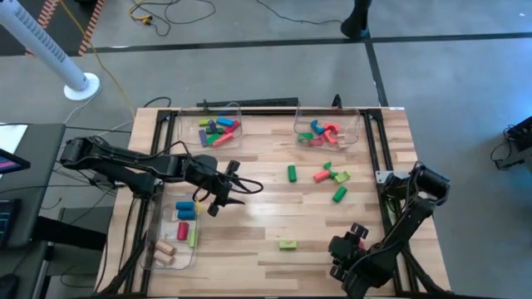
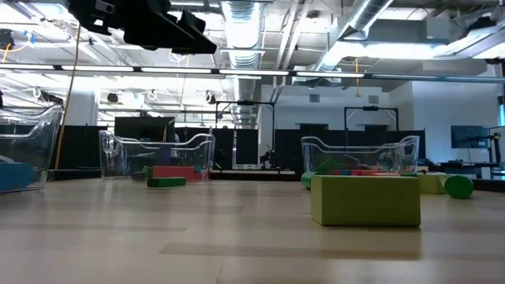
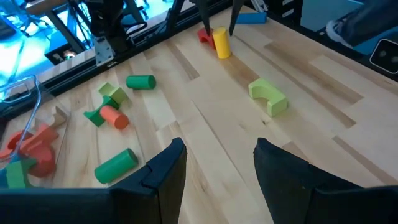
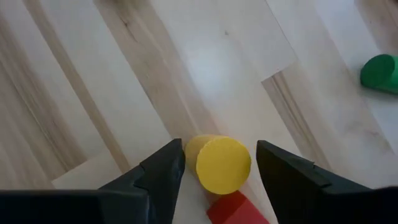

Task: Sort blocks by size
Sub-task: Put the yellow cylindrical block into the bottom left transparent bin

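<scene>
your right tool is sitting low over the near right part of the desk. it is open, with its fingers straddling a yellow cylinder and only slim gaps on either side. a red block is touching that cylinder, so closing now is risking a pinch on both, or a nudge that is rolling the cylinder out of the jaws. the curved side is also likely slipping if the squeeze is landing off-centre. your left tool is hovering open and empty beside the left bin. a green arch is lying between the 2 tools, apart from both.
</scene>
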`<state>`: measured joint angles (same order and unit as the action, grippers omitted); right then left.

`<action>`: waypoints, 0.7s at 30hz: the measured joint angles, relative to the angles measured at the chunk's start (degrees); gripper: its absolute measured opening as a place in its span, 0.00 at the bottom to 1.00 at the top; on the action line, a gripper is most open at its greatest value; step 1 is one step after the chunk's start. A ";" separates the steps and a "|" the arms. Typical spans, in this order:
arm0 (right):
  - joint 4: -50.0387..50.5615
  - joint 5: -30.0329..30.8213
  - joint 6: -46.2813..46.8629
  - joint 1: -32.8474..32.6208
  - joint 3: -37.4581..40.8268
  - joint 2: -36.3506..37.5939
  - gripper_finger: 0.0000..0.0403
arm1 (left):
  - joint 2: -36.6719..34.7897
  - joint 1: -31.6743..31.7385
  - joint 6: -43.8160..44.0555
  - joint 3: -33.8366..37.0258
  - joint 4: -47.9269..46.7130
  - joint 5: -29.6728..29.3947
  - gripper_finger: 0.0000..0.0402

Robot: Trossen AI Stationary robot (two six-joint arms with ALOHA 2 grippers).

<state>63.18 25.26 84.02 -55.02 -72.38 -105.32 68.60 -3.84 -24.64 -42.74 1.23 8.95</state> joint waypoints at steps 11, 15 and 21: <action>-2.83 -0.99 -0.01 0.26 2.38 0.16 0.44 | 0.00 0.01 0.90 -0.02 -0.16 -0.02 0.45; -2.87 -1.09 0.01 0.28 2.38 0.15 0.46 | 0.00 -0.02 0.90 -0.02 -0.21 -0.02 0.45; -2.96 -1.30 0.03 0.28 2.38 0.15 0.43 | 0.00 -0.04 0.90 -0.04 -0.18 -0.04 0.45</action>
<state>60.23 23.97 84.05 -54.74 -70.00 -105.16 68.60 -3.88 -23.75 -42.78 1.06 8.91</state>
